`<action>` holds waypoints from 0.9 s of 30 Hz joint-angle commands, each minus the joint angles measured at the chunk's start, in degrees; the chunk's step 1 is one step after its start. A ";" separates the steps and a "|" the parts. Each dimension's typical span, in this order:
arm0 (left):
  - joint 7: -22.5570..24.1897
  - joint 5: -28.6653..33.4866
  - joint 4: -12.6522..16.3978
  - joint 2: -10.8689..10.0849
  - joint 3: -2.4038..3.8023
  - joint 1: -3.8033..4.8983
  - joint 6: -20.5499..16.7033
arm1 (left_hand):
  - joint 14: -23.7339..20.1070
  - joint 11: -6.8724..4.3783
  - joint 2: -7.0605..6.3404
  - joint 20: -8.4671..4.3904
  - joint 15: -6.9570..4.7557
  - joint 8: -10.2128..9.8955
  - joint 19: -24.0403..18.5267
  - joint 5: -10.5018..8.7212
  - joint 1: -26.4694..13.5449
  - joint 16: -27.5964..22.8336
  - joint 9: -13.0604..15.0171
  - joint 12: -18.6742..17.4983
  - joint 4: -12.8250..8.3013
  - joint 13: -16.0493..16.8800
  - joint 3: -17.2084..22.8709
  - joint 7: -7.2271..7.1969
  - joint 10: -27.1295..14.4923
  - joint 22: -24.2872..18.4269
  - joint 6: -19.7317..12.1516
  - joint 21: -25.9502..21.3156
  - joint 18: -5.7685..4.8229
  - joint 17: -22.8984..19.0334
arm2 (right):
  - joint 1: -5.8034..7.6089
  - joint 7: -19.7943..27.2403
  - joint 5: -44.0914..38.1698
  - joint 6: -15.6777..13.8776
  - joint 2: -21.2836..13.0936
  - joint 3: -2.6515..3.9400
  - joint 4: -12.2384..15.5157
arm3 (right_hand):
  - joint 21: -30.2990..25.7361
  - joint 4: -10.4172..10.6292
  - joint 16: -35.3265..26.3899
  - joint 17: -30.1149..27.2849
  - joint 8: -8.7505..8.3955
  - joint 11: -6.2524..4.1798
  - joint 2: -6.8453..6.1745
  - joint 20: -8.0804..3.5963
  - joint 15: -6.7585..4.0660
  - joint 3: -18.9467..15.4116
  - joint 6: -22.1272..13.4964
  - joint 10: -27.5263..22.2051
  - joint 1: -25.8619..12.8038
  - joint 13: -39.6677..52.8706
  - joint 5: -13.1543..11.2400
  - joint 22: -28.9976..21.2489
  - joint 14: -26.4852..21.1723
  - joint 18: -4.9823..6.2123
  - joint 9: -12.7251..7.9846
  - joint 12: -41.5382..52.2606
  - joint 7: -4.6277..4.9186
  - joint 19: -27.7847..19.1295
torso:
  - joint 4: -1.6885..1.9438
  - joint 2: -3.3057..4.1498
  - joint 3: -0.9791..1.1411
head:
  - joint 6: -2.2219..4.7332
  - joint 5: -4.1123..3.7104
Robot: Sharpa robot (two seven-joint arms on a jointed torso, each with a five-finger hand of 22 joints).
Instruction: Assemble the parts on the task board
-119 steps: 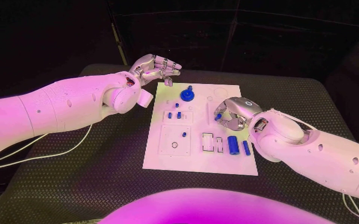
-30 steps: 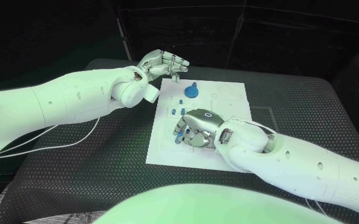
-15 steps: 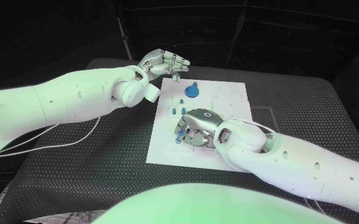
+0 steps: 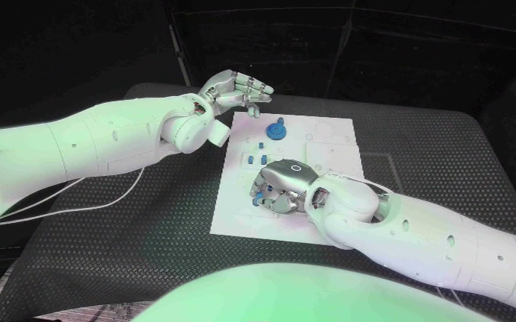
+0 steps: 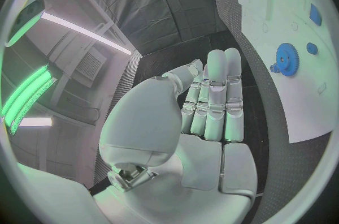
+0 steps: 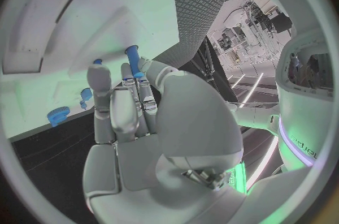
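Observation:
The white task board (image 4: 331,137) lies in the middle of the table. A blue gear (image 4: 277,131) stands near its far edge, with small blue pegs (image 4: 250,159) closer in. My right hand (image 4: 282,185) hangs low over the board's near-left part, fingers curled down. It pinches a blue cylindrical peg (image 6: 132,59) at its fingertips, and the peg's tip (image 4: 257,203) is close to the board. My left hand (image 4: 236,91) is raised beyond the board's far-left corner and holds nothing. Its fingers (image 5: 215,99) lie straight, side by side, and the gear (image 5: 287,58) is past them.
The black textured table (image 4: 129,225) surrounds the board with free room on both sides. A white cable (image 4: 75,199) runs along the table under my left arm. My right forearm (image 4: 430,236) covers the board's near-right corner.
Since four seconds ago my right hand has crossed from the board's right side to its near-left part and risen a little. Over the last second it barely shifts. My left hand stays put.

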 commanded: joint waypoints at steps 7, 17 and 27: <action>0.53 0.25 0.12 -0.07 0.06 0.12 0.49 | 0.21 -0.14 0.33 0.02 0.04 -0.12 -0.02 -0.05 -0.20 -0.30 -0.01 0.27 -0.06 -0.06 0.05 0.30 -0.40 -0.09 -0.09 -0.29 0.81 -0.08 | -0.09 -1.97 -1.26 1.77 0.08 -0.28 -0.28 | 0.09 -0.25 0.19 0.02 -0.36 -0.75 0.49 0.15 -0.28 -0.24 0.33 1.36 -0.34 0.09 -0.34 -0.11 0.63 -1.09 -0.04 -0.15 0.07 -0.40 | -0.02 0.05 0.00 | 0.00 -0.03; 0.55 0.25 0.15 -0.06 0.06 0.12 0.48 | 0.21 -0.14 0.33 0.02 0.04 -0.12 -0.02 -0.05 -0.20 -0.30 -0.01 0.27 -0.06 -0.06 0.05 0.30 -0.40 -0.09 -0.09 -0.29 0.81 -0.08 | -0.09 -1.95 -2.22 1.67 0.88 -0.30 -0.66 | -0.23 -0.68 0.03 -0.27 -1.03 -0.46 0.39 0.31 -0.04 -0.69 -0.51 0.38 -1.15 -0.11 -1.13 -0.66 0.53 -1.02 -0.23 -1.20 0.32 -0.85 | 0.02 0.03 0.01 | 0.00 -0.03; 0.56 0.25 0.20 -0.05 0.06 0.15 0.46 | 0.21 -0.14 0.33 0.02 0.04 -0.12 -0.02 -0.05 -0.20 -0.30 -0.01 0.27 -0.06 -0.06 0.05 0.30 -0.40 -0.09 -0.09 -0.29 0.81 -0.08 | -0.13 -3.07 -4.60 0.13 1.20 -0.31 -0.68 | -0.19 -0.82 0.11 -0.13 -1.15 -0.39 0.51 0.37 0.00 -0.75 -0.62 0.28 -1.27 -0.11 -1.39 -0.56 0.57 -1.03 -0.24 -1.41 0.34 -0.81 | 0.00 0.03 -0.03 | 0.00 -0.05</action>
